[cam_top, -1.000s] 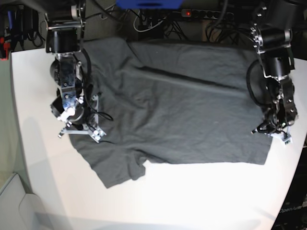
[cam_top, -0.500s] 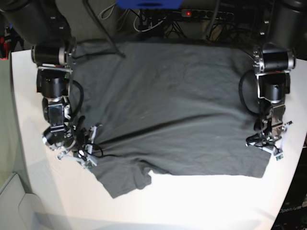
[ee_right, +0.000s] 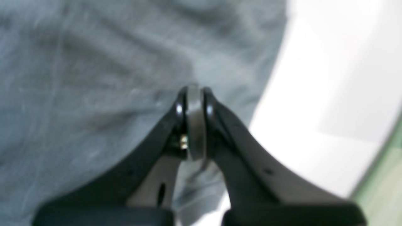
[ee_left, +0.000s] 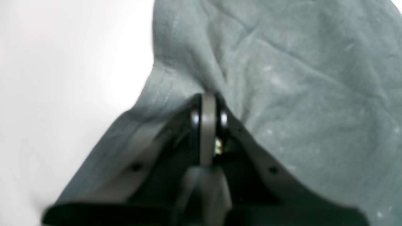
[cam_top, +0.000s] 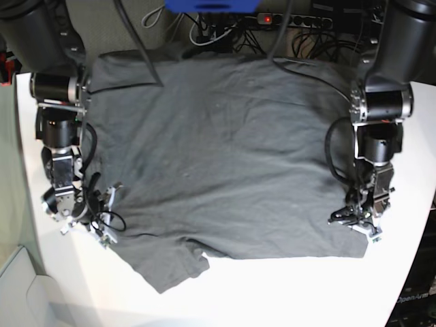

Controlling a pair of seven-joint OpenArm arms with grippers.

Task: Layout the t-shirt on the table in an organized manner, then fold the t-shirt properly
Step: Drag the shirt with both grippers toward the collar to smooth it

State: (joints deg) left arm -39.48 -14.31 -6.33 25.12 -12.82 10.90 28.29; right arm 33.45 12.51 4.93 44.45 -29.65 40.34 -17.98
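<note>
My left gripper (cam_top: 359, 225) and right gripper (cam_top: 90, 221) are closed, each pinching an edge of the dark charcoal-grey cloth t-shirt (cam_top: 225, 157) – it lies nearly flat on the white matte table (cam_top: 286, 286), near-left sleeve rumpled, folding not begun.

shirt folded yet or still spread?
Spread: the t-shirt lies open in one layer across the table, a sleeve bunched at the near edge.

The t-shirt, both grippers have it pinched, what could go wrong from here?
1. The left gripper and right gripper each pinch only the t-shirt edge; cloth may slip out.
2. The near sleeve lies crumpled; folding now could trap creases.
3. The far edge lies at the table edge; more pulling may drag it off.
</note>
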